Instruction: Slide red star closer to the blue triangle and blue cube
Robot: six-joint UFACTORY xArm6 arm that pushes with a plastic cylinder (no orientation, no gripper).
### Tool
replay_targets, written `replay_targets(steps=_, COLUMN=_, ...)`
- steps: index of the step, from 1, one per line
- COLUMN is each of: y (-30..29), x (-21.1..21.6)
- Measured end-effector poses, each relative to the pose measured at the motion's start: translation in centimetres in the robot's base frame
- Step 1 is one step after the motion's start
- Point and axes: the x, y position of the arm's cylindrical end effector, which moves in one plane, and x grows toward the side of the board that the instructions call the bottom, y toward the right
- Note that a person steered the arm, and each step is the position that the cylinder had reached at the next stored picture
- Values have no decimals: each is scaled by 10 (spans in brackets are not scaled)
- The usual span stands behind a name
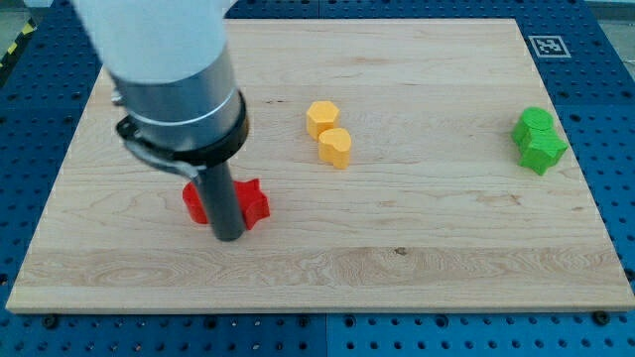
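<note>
Two yellow blocks [329, 134] touch at the counter's [437, 228] top middle; two green blocks [538, 141] touch near its right edge.

You will find no readable words or numbers here, only a black-and-white square marker [545, 46] just beyond the wooden board's [417, 238] top right corner.

Single camera, high front view, angled down over whole board [417, 248]
</note>
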Motion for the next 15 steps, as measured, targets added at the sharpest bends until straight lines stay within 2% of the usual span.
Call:
replay_targets(steps=1, y=1, x=0)
replay_targets(steps=2, y=17, x=25)
replay_targets(steps=6, y=38, x=14)
replay_targets(steps=10, y=-19, x=-67)
replay_targets(steps=12, y=-35, x=-60)
replay_targets(steps=14, y=-36, x=-99)
replay_targets(steps=15, y=-28, x=-78)
